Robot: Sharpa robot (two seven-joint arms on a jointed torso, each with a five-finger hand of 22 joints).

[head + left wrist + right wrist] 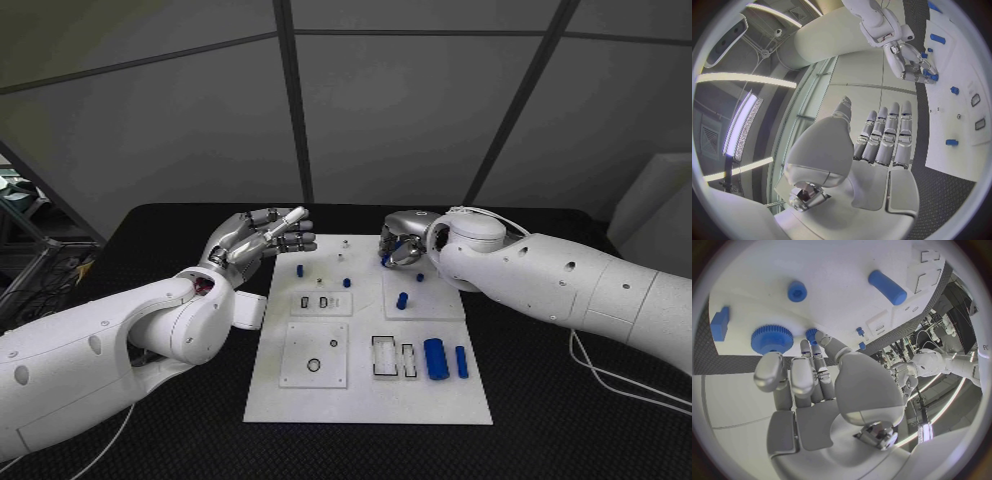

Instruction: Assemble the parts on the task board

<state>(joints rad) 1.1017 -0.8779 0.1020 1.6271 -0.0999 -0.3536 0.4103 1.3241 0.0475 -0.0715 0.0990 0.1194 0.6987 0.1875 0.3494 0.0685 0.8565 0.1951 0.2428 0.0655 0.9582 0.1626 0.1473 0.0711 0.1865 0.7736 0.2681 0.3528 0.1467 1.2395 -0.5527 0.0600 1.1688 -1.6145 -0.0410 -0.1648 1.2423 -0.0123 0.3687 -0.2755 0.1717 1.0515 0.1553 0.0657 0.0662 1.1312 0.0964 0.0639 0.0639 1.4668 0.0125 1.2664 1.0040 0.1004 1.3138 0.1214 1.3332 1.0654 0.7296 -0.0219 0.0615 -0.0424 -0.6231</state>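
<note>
We have the right hand (405, 243) lowered over the far end of the white board (368, 385), fingers curled down around a small blue gear (812, 335); from the wrist camera the fingertips (805, 347) reach it, but we cannot tell whether they already grip it or only touch it. A larger blue gear (771, 338) sits just beside it, so our fingers have to close on the small one alone without nudging its neighbour.

Our left hand (267, 238) is raised off the board's left edge, fingers straight and together, holding nothing. We judge it best kept there, out of the way.

Other blue pieces are well apart from the work: a short peg (402, 299) in the middle of the board, a thick cylinder (436, 358) and a thinner bar (462, 361) lying side by side near the front right, next to the rectangular slots (385, 356).

To do this step well, we should pinch the small gear squarely across its rim, lift straight up so its teeth clear the larger gear, and keep the wrist steady. If the piece belongs on a post, we lower it level and let the teeth mesh instead of forcing them. The black surface (562, 400) offers nowhere safe to drop a part
</note>
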